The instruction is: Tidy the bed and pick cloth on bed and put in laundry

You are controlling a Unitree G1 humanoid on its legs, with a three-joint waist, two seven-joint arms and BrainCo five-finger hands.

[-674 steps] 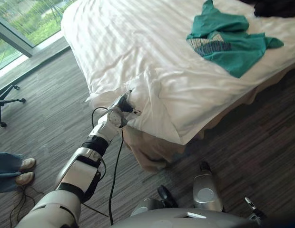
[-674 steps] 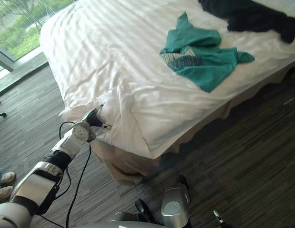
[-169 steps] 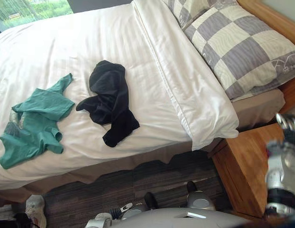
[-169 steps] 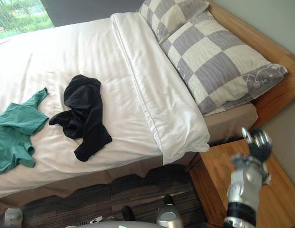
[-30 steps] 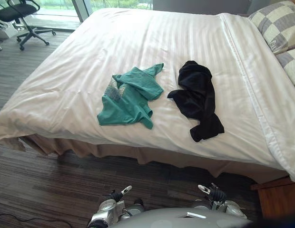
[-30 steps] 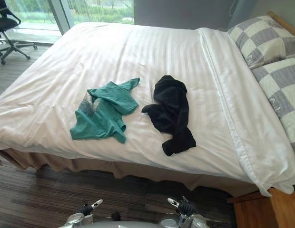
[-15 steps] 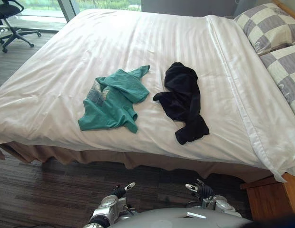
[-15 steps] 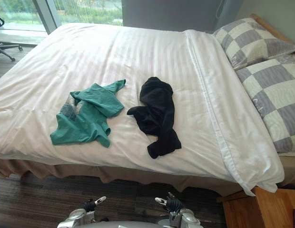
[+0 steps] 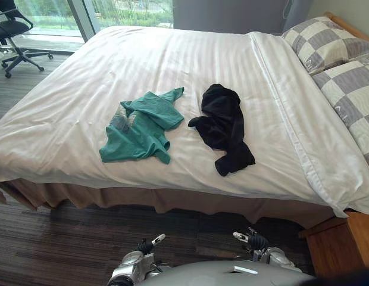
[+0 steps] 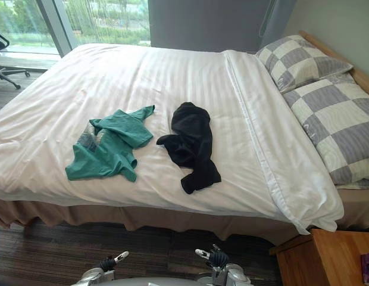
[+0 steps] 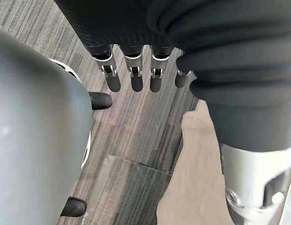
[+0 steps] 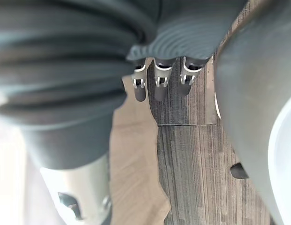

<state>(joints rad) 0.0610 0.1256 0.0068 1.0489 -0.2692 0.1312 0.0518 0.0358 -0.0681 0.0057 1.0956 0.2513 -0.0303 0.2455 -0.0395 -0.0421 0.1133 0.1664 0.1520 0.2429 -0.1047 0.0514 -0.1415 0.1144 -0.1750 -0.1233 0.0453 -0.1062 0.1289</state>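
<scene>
A green T-shirt (image 9: 140, 126) lies crumpled on the white duvet (image 9: 172, 59) near the bed's front edge. Just to its right lies a black garment (image 9: 225, 126) in a heap, apart from the shirt. The duvet is spread flat over the bed. My left hand (image 11: 136, 79) hangs beside my body over the floor, fingers straight and holding nothing. Likewise my right hand (image 12: 160, 86) hangs low with straight, empty fingers. Both hands are well short of the bed.
Two grey-and-white checked pillows (image 10: 302, 59) (image 10: 342, 128) lie at the bed's right end against a wooden headboard. A wooden nightstand (image 10: 327, 262) stands at the lower right. An office chair (image 9: 15, 30) stands by the window at the far left. Dark plank floor runs along the bed.
The whole picture has shifted, so the camera moved: more of the pillows and nightstand now shows. The two garments lie as before. Both hands stay hanging low.
</scene>
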